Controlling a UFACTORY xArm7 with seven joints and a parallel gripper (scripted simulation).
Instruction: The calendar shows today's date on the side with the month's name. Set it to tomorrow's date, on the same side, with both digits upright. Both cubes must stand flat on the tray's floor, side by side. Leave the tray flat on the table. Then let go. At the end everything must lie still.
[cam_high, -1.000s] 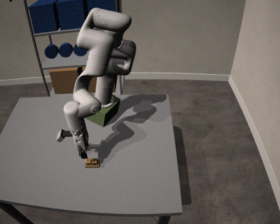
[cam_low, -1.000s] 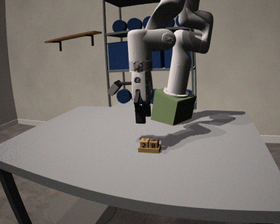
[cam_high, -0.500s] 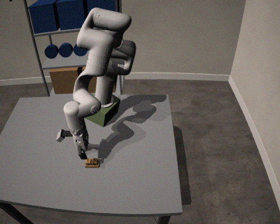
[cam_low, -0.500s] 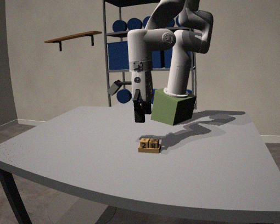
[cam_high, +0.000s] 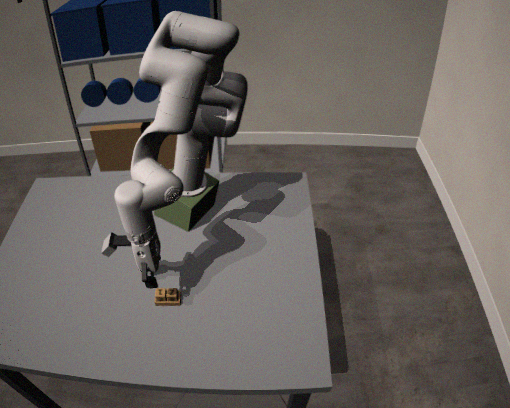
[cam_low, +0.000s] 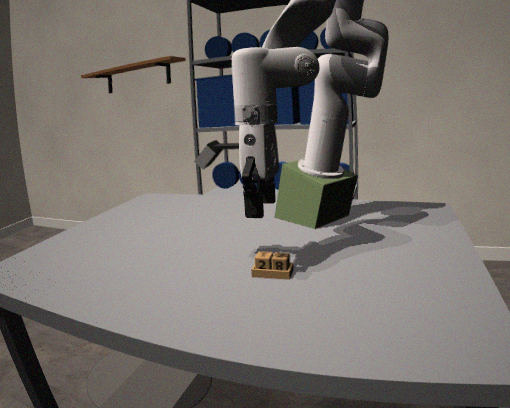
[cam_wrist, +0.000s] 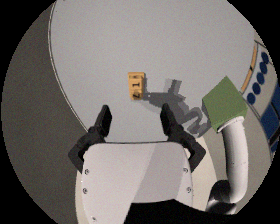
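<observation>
Resting lower centre of the frame, shallow wooden tray, two square wooden cubes inside showing 2 and 8, black gripper above, fingers spread wide, empty.

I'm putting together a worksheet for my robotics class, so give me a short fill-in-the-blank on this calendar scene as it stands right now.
1. The gripper hangs above the table with its fingers ____.
2. In the exterior view, the two cubes in the tray show the digits 2 and ____.
3. The arm stands on a ____ block.
4. The two cubes stand ____ by side.

Missing words: open; 8; green; side
</observation>
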